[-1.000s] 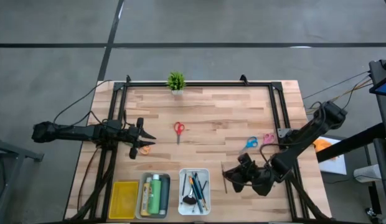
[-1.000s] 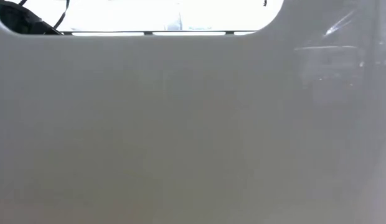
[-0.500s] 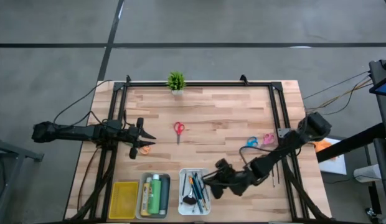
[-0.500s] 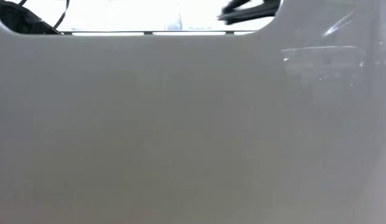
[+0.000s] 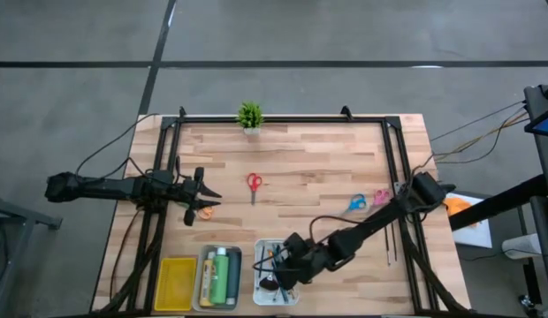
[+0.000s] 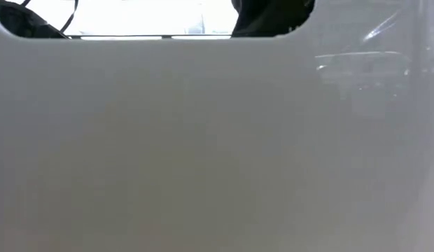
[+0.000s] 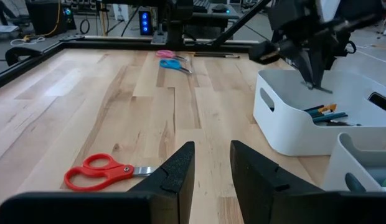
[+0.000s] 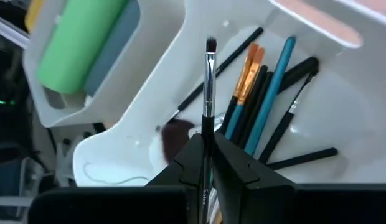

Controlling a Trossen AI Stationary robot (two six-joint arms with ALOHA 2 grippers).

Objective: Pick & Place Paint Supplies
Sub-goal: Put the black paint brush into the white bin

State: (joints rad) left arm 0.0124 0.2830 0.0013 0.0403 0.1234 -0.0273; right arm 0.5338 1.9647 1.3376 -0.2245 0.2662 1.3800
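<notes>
My right gripper [image 5: 277,270] hangs over the white tray [image 5: 259,250] at the table's near edge, shut on a thin dark brush [image 8: 209,87]. Several brushes and pencils [image 8: 261,99] lie in that tray. Green and grey-blue paint bottles [image 5: 219,276] lie in the grey tray beside it. Red scissors [image 5: 253,184], blue scissors [image 5: 353,203] and pink scissors [image 5: 381,196] lie flat on the table. Orange scissors [image 5: 204,212] lie next to my left gripper [image 5: 203,196], which waits open at the left edge. My right gripper pinches the brush's handle [image 8: 208,134] between its two fingers. The brush runs along the fingers and sticks out past their tips, bristle end [image 8: 211,45] foremost. The fingers slant down from the table's right side. The brush is lifted clear, its bristle end above the white tray.
A yellow tray [image 5: 177,283] stands left of the grey one. A small potted plant [image 5: 249,116] stands at the far edge. Another thin dark brush [image 5: 393,243] lies near the right rail. A white wall fills the low view, with a dark arm [image 6: 273,17] above it.
My right gripper has gone toward the table's left edge along the near side and tipped further down, carrying the brush from right of the white tray to above it. It has stayed shut on the brush.
</notes>
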